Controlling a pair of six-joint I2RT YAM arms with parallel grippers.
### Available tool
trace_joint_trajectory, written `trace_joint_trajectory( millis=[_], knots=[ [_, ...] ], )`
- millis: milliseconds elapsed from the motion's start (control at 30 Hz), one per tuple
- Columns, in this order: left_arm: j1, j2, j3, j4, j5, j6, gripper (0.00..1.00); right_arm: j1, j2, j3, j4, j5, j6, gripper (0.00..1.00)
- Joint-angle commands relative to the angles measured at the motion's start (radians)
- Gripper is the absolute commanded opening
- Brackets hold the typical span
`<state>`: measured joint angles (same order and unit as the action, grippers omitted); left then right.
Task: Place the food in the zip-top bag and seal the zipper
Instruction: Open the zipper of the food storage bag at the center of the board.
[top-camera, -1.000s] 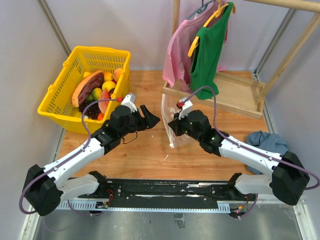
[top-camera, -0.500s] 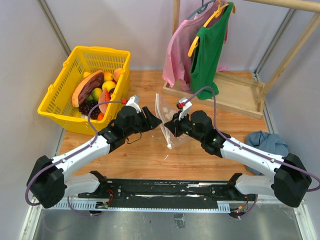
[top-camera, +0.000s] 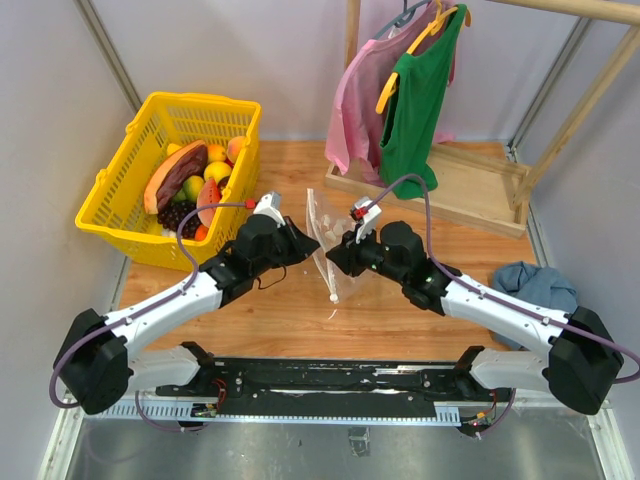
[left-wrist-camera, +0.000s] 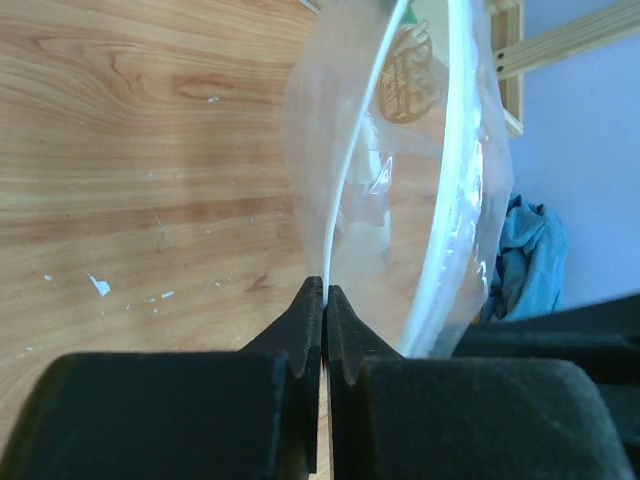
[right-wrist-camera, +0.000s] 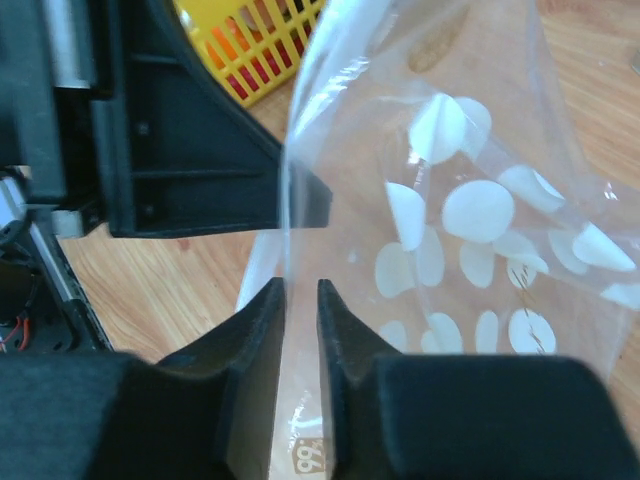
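One slip could drop the floppy zip-top bag: the left hand pinches its 9 o'clock lip, but I cannot tell if the right hand grips.

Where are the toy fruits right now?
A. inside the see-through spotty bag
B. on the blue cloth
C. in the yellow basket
C: the small toy fruits lie piled in the yellow plastic mesh basket, and no fruit shows inside the clear plastic bag with white spots.
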<state>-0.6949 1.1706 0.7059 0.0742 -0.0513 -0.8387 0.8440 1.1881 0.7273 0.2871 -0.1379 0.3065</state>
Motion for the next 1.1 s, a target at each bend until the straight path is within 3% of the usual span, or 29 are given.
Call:
trace_joint_trajectory(
  millis=[0,167,300,633,1067],
  knots=[
    [-0.057,-0.055,0.034,-0.028,-0.114,0.023,0.0,0.029,-0.013,0.048,-0.082,0.1,-0.037,0.27],
    [-0.135,-0.072,0.069,-0.074,-0.227,0.018,0.0,0.09,-0.011,0.101,-0.147,0.214,-0.081,0.48],
    [-0.175,-0.078,0.088,-0.109,-0.32,-0.011,0.0,0.162,-0.014,0.139,-0.199,0.339,-0.137,0.58],
    [-0.221,-0.115,0.109,-0.164,-0.418,-0.038,0.0,0.237,-0.025,0.149,-0.264,0.68,-0.19,0.61],
    [-0.253,-0.096,0.148,-0.257,-0.457,-0.025,0.0,0.237,-0.058,0.157,-0.258,0.758,-0.213,0.59]
  ],
)
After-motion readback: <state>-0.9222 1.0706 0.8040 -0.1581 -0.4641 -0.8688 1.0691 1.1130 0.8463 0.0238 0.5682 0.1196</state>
